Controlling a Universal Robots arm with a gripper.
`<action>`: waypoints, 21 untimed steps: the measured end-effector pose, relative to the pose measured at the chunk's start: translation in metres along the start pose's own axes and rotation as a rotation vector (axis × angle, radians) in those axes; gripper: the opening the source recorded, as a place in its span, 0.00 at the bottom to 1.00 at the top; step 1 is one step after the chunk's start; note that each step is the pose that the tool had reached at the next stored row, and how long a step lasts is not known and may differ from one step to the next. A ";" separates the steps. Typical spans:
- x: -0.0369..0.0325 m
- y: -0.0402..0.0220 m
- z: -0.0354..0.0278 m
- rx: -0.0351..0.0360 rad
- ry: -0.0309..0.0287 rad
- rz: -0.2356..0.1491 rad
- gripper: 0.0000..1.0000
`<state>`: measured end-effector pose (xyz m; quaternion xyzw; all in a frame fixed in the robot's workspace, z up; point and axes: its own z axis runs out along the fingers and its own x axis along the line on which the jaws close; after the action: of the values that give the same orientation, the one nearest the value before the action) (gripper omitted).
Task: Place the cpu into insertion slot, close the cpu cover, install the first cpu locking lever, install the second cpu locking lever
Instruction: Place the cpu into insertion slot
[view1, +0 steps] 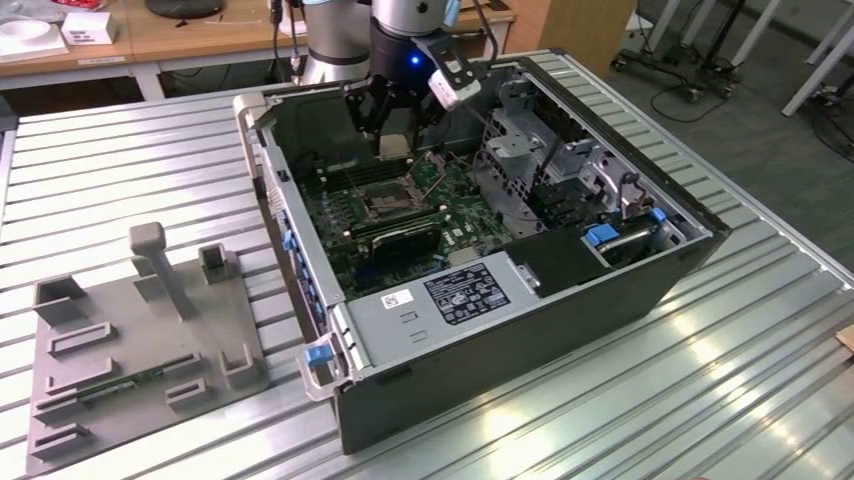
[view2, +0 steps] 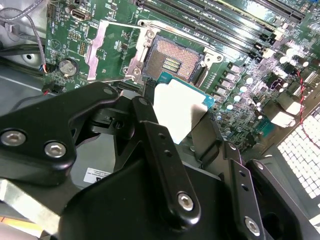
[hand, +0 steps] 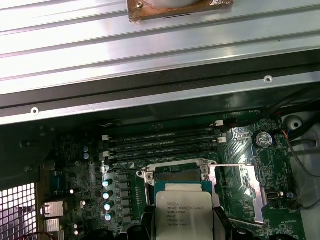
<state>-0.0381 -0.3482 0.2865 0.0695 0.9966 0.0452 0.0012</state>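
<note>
In the exterior view the black two-fingered gripper (view1: 391, 140) hung inside the open dark metal computer case (view1: 534, 330). Its jaws were closed on the cpu (view1: 394, 147), a small flat square chip with a pale metal top. The insertion slot (view1: 378, 206), a dark square socket with a silver rim in the green circuit board (view1: 447, 215), lay below the jaws, with chip and socket apart.

In the second wrist view the fingers (view2: 155, 145) pinched the cpu (view2: 177, 112) by two opposite edges, its metal top showing. Beyond the jaws the insertion slot (view2: 172, 62) stood open. The cpu cover (view2: 107, 50), a thin silver frame plate, lay flipped back just beside it.

In the first wrist view the cpu (hand: 182, 212) sat between the jaws, its edges roughly square to the rim of the insertion slot (hand: 175, 175). Being square, it had no long axis, and its flat face looked about parallel to the board. It was probably light, stiff and smooth-sided, with a delicate underside, so the bare edges seemed the right hold.
</note>
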 end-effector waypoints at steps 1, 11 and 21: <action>0.0000 0.0000 0.0000 0.0000 0.0000 0.000 0.54; 0.0000 0.0000 0.0000 0.0000 -0.0004 0.004 0.54; 0.0000 -0.0001 0.0012 -0.0006 -0.0149 0.164 0.54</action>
<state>-0.0381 -0.3482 0.2853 0.1513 0.9875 0.0449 0.0050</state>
